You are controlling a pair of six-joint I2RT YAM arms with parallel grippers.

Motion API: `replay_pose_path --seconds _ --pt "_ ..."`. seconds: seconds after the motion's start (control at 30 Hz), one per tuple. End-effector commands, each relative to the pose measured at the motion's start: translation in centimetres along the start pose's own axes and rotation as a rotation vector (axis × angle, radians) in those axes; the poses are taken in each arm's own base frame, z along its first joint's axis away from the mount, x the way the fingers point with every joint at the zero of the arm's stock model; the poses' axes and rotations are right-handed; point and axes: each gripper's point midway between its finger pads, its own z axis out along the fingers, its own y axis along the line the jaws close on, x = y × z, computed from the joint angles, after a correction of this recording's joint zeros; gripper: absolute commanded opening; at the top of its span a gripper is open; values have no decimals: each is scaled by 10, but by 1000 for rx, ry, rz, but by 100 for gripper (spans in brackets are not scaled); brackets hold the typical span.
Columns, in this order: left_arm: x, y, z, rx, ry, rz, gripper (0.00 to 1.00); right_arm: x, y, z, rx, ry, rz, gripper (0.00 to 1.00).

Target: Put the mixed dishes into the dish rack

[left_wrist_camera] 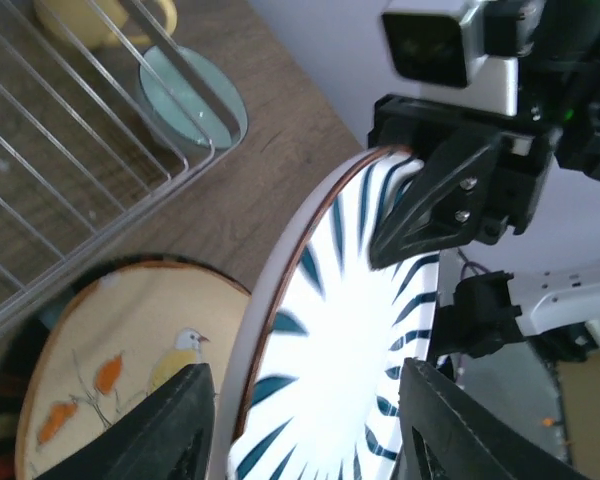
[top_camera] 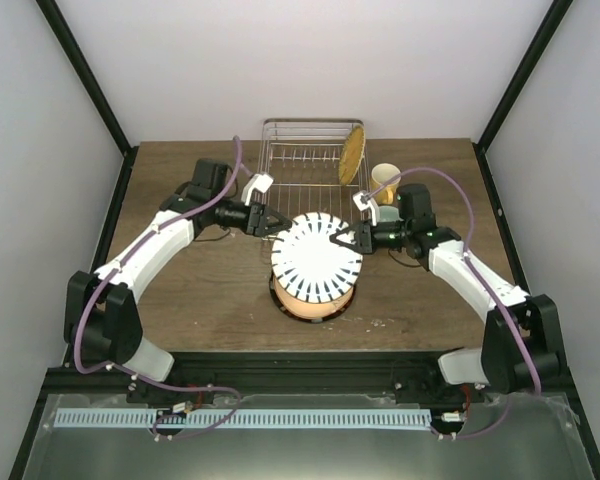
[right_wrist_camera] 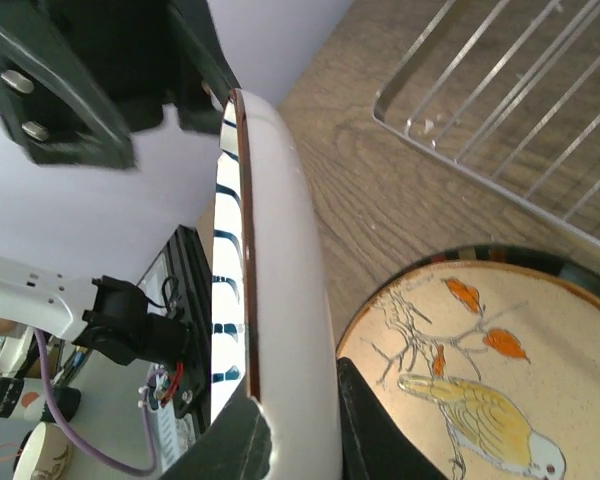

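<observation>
The right gripper (top_camera: pixel 346 238) pinches the round white plate with black stripes (top_camera: pixel 318 262) by its rim, above a beige bird plate (left_wrist_camera: pixel 110 380). The left gripper (top_camera: pixel 271 222) is loose, fingers (left_wrist_camera: pixel 175 430) spread.

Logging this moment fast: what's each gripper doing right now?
Left gripper: open, fingers either side of the white round plate with dark radial stripes at its rim.
Right gripper: shut on that plate's opposite rim.
</observation>
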Motion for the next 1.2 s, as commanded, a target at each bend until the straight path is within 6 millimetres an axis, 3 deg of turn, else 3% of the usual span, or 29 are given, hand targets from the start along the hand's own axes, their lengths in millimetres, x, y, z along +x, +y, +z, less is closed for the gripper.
replay_pose_path --seconds 0.0,0.1,0.3,0.4,0.53,0.67,0.83,1.03,1.17 --pt "-22 -4 -8 -34 -53 92 58 -8 11 0 -17 11 -34 1" --pt "-17 3 -11 -75 -46 86 66 -10 7 -1 2 5 -35 1" --pt "-26 16 -33 -155 -114 82 67 -28 0 -4 79 -17 -59 1" --pt "-49 14 -66 -225 -235 111 67 -55 0 -10 150 -57 -105 1" --pt "-75 16 -108 -404 -351 157 67 -107 0 -25 300 -145 -177 1" --pt "-88 16 -134 -549 -439 194 68 -158 -6 -41 497 -260 -265 1" --pt "-88 18 -145 -609 -494 193 68 -207 -24 -40 744 -389 -368 1" --pt "-78 20 -145 -612 -502 174 68 -270 -36 -33 999 -525 -425 1" --pt "-67 22 -145 -626 -497 173 68 -291 -65 -26 1205 -543 -402 1"
